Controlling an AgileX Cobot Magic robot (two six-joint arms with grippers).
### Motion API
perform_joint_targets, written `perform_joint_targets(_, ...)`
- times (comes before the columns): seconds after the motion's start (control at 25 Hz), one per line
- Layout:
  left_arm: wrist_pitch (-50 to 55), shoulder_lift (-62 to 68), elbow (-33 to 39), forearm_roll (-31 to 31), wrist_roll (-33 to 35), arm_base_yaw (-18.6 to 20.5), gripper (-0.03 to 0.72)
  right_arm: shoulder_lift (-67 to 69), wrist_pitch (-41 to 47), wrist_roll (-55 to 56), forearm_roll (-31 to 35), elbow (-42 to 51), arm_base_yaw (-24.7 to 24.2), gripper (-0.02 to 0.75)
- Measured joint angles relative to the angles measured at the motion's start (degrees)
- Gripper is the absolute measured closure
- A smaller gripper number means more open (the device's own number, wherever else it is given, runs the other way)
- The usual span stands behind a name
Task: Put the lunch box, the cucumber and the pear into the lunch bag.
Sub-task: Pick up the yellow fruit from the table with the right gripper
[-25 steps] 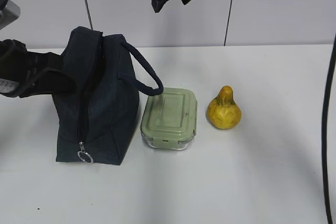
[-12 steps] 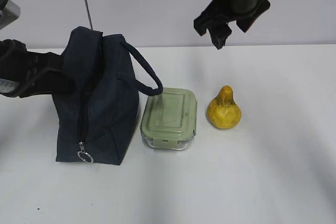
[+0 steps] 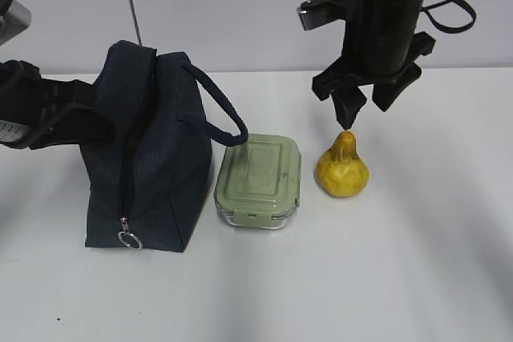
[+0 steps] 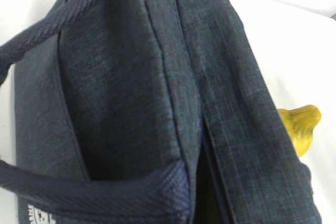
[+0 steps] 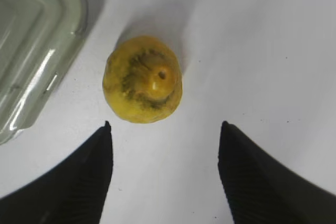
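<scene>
The navy lunch bag point(image 3: 152, 158) stands at the left, its silver ring pull point(image 3: 130, 239) low on the near end. It fills the left wrist view point(image 4: 157, 87), where a dark slit shows along its zipper. The left arm point(image 3: 44, 110) presses against the bag's left side, and its fingers are hidden. The lunch box point(image 3: 258, 180) with the sage-green lid sits just right of the bag. The yellow pear point(image 3: 342, 167) stands right of the box. My right gripper point(image 3: 362, 111) hangs open just above the pear. In the right wrist view point(image 5: 166, 125) the pear point(image 5: 143, 80) lies just ahead of the fingertips. The cucumber is out of view.
The white table point(image 3: 417, 262) extends in front and to the right. A grey wall point(image 3: 240, 14) runs behind the table. One bag handle point(image 3: 216, 106) loops out over the lunch box. The lunch box's corner shows in the right wrist view point(image 5: 31, 40).
My right gripper has moved right and come down, from high above the bag and box to just over the pear. The left arm, bag, box and pear have not moved.
</scene>
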Motion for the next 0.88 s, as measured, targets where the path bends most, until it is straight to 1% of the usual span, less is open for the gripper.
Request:
perform_joint_targets(0.12,0.0,0.0,0.0,0.0,0.0,0.0,0.706,1.99,-0.2,-2.33,2.06,0.0,-1.68,0.246)
perform_joint_targets(0.32,0.05,0.0,0.0,0.0,0.0,0.0,0.706,3.98,-0.42,-4.98,6.28,0.0,-1.67,0.247)
perform_joint_targets(0.68,0.05,0.0,0.0,0.0,0.0,0.0,0.706,7.82,-3.46,-5.21,6.8,0.0,-1.67,0.248)
perform_joint_targets(0.76,0.1,0.0,0.0,0.0,0.0,0.0,0.706,8.12,-4.03,-5.24,6.8,0.0,-1.67,0.261)
perform_joint_targets(0.88,0.1,0.0,0.0,0.0,0.0,0.0,0.706,8.26,-4.15,-5.24,6.8,0.0,-1.67,0.327)
